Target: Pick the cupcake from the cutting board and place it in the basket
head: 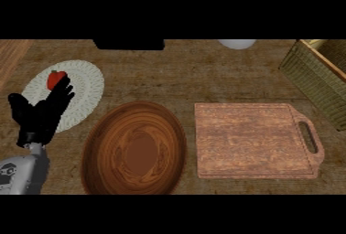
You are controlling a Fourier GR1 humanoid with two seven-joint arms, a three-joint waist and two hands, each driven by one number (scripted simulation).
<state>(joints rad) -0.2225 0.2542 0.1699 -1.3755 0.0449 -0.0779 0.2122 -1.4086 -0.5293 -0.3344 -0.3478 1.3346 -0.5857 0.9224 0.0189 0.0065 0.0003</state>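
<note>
The wooden cutting board (253, 139) lies at the right of the counter, handle slot toward the right, and its top is bare. No cupcake shows anywhere in the head view. The woven basket (316, 80) stands at the far right, cut off by the view's edge; its inside is mostly hidden. My left hand (42, 112) rests open at the left edge, fingers up, over the rim of a white plate. My right hand does not appear.
A white ribbed plate (84, 89) at the left carries a small red vegetable (55, 78). A large brown wooden plate (135, 148) sits between it and the board. A black object (128, 44) and a pale round object (236, 43) stand at the back edge.
</note>
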